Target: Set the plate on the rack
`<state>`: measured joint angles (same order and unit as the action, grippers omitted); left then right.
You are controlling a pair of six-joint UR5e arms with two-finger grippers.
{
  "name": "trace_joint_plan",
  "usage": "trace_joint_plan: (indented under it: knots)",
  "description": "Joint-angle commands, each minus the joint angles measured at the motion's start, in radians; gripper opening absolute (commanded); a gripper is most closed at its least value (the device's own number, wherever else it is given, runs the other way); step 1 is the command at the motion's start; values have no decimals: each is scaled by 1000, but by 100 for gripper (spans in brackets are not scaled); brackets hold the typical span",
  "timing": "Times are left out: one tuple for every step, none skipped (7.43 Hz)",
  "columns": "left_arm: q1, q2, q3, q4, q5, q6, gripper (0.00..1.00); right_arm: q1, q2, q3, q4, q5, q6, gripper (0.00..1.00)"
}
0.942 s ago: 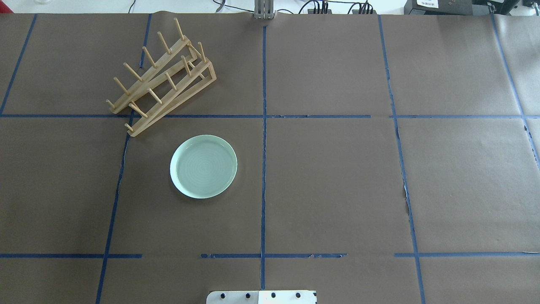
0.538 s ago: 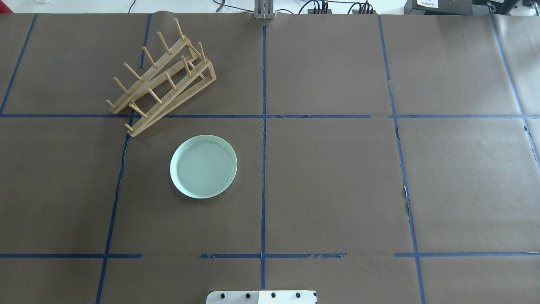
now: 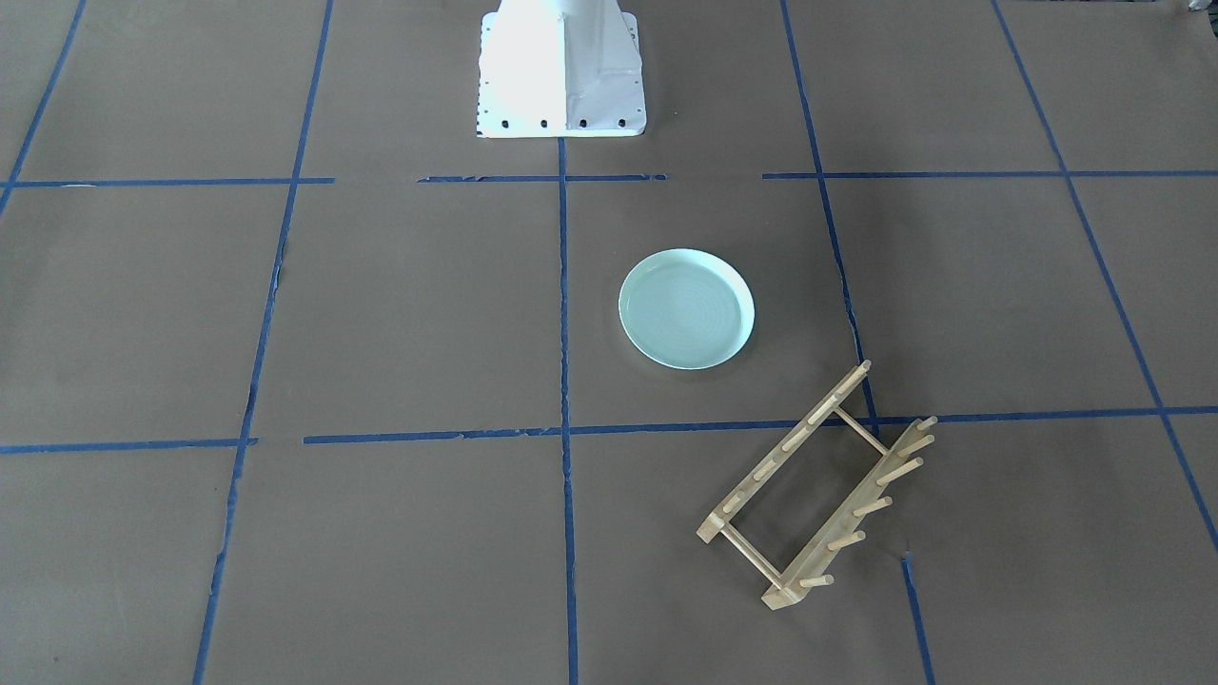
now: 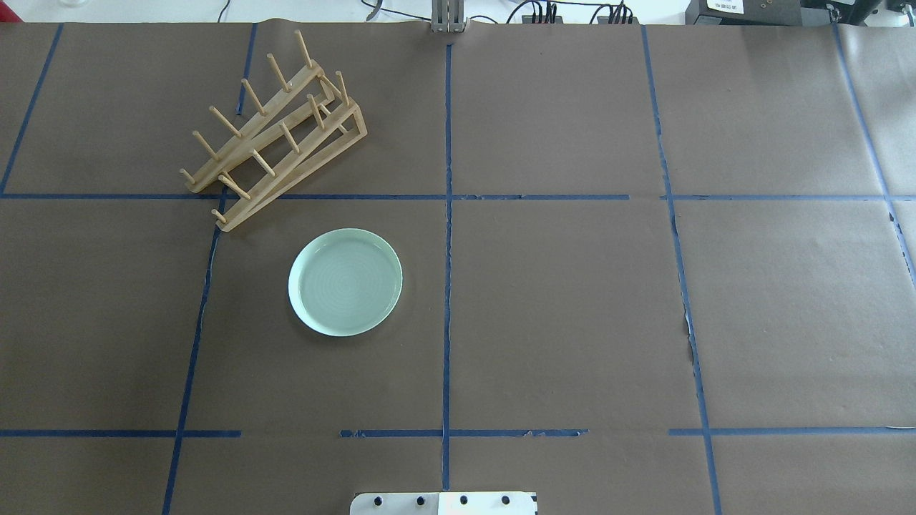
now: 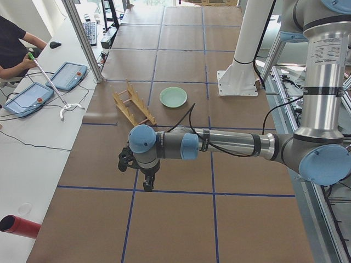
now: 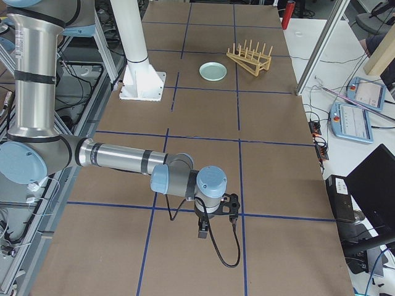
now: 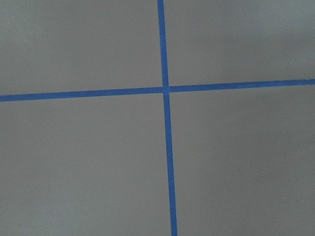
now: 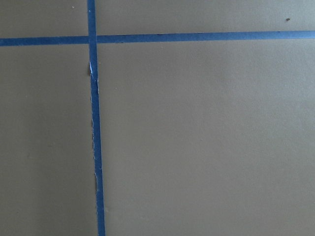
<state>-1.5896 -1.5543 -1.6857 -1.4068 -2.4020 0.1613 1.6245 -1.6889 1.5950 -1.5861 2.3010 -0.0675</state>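
The pale mint-green plate [image 4: 345,282] lies flat on the brown paper, left of the centre tape line in the overhead view, right of it in the front-facing view [image 3: 686,307]. The wooden rack [image 4: 247,136] stands slantwise just beyond it, apart from it, pegs upright [image 3: 847,518]. Neither gripper shows in the overhead or front-facing views. My left gripper [image 5: 143,183] hangs above the table far from the plate [image 5: 173,97] and the rack [image 5: 134,107]. My right gripper [image 6: 202,231] hangs over the opposite end of the table. I cannot tell whether either is open or shut. Both wrist views show only paper and blue tape.
The white robot base plate [image 4: 444,503] sits at the near edge of the table [image 3: 561,67]. Blue tape lines grid the paper. Beside the table an operator sits with tablets [image 5: 71,74] and a red cylinder [image 5: 19,226].
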Motion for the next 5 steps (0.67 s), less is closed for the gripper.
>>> trace_joint_plan:
  knots:
    - [2, -4, 18, 37, 0, 57, 100, 0, 0, -1, 0, 0, 0, 100]
    - [5, -4, 21, 16, 1, 57, 100, 0, 0, -1, 0, 0, 0, 100]
    - [5, 2, 18, 8, -8, 49, 100, 0, 0, 0, 0, 0, 0, 100]
    - [16, -3, 23, -13, -12, 56, 100, 0, 0, -1, 0, 0, 0, 100]
    - [78, -7, 2, -105, -16, 17, 100, 0, 0, -1, 0, 0, 0, 100]
